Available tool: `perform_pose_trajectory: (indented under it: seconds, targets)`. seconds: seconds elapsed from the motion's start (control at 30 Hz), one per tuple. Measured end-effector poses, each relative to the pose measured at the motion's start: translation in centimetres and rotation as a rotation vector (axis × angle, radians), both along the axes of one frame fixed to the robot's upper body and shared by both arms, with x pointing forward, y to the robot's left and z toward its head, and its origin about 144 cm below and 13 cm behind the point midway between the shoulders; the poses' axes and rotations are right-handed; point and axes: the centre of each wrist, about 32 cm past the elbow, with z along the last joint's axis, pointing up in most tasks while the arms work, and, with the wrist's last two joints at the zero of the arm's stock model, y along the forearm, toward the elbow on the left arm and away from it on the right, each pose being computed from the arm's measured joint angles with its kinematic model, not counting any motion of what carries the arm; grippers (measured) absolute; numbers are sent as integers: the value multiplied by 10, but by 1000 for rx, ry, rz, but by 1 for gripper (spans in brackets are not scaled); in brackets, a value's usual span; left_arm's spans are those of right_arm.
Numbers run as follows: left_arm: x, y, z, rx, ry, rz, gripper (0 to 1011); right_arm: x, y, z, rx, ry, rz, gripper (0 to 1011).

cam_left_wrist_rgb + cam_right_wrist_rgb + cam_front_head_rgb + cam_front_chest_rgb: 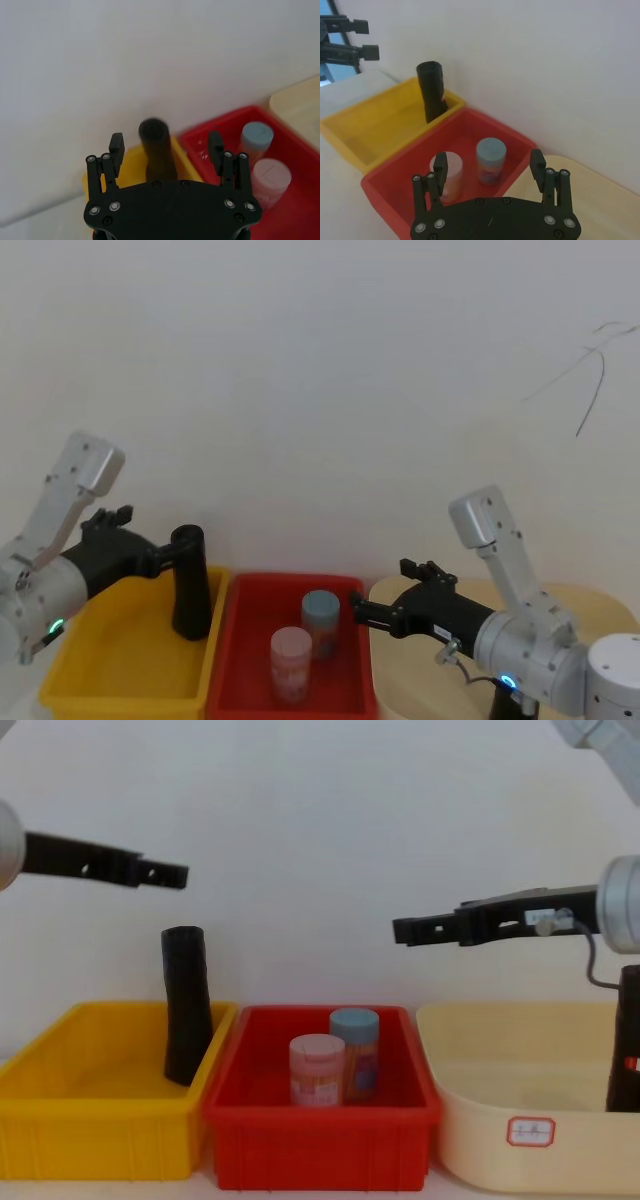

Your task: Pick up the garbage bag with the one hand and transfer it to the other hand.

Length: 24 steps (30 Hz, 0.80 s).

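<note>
Garbage bag [186, 1005] roll: looks light, slick, squashable; leans in yellow bin [90, 1132]. I'd grip upper-middle. Left tool [162, 873] spread, above it; right tool [415, 929] spread, waiting.

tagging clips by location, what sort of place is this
Most likely a robot test bench in a lab: a yellow bin, a red bin and a cream bin sit in a row against a plain white wall, with the left gripper and right gripper held open above them.
</note>
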Motion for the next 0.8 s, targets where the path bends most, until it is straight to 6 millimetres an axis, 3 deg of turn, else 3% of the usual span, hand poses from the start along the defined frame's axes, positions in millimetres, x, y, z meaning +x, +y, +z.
perform_pose_trajectory:
  seconds: [0.37,0.8]
  targets:
    - [-9,14,-9,21,48,37,1000,9,12,-1,-25,24,53,1001]
    - [-13,20,-14,33,72,54,1000,20,25,-20,-46,99,119,1001]
